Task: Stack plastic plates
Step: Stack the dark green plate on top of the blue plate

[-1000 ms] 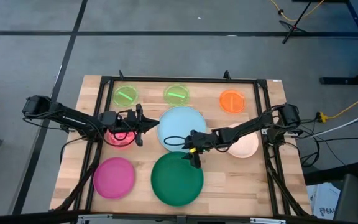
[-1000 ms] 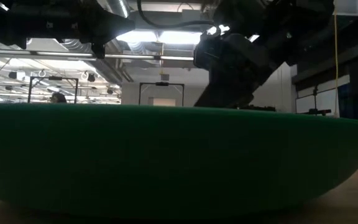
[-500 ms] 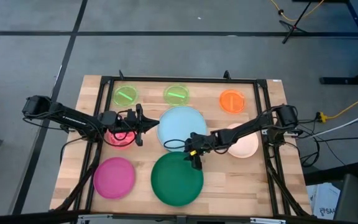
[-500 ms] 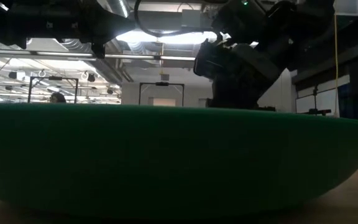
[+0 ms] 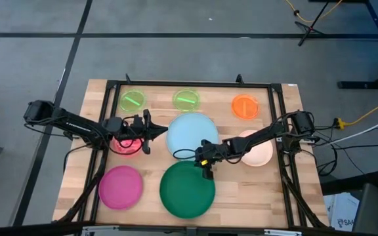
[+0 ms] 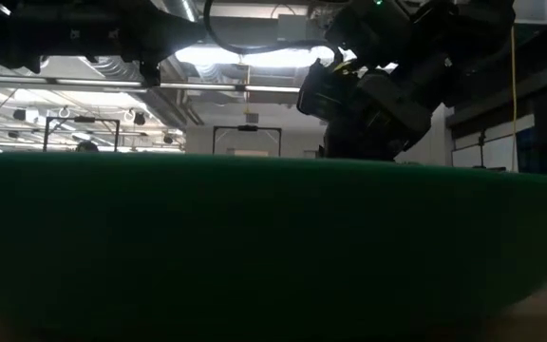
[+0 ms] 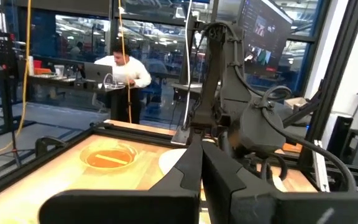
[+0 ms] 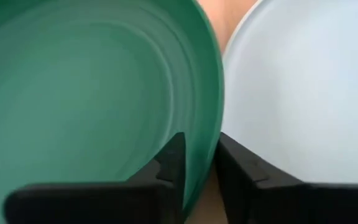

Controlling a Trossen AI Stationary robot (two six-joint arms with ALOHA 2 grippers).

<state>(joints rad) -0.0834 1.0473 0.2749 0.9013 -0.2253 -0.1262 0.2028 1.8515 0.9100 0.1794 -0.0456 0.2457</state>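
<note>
Several round plastic plates lie on the wooden table. Two lime green ones (image 5: 133, 101) (image 5: 187, 99) and an orange one (image 5: 245, 106) are at the far side. The light blue plate (image 5: 192, 135) is in the middle, the pink-red one (image 5: 126, 145) to its left and the peach one (image 5: 258, 149) to its right. The magenta one (image 5: 121, 187) is near left. The dark green plate (image 5: 187, 190) is near centre. My right gripper (image 5: 207, 172) is shut on its rim. My left gripper (image 5: 151, 131) hovers shut between the pink-red and light blue plates. My right gripper pinches the dark green plate's rim (image 8: 211, 134) at its far right part, beside the light blue plate. One finger (image 8: 173, 158) is inside the plate and the other (image 8: 235, 168) outside. The fingers come from above, slanting toward the left. The plate still rests on the table.
A black metal frame (image 5: 189, 84) runs around the table's working area. The light blue plate (image 8: 303, 87) lies close beside the gripped rim. The right arm reaches over the peach plate. A person (image 7: 126, 71) sits in the room beyond the table.
My right gripper has gone down and a little toward the table's near edge, onto the dark green plate's far right rim. The plate's near wall now fills slightly more of the low view.
</note>
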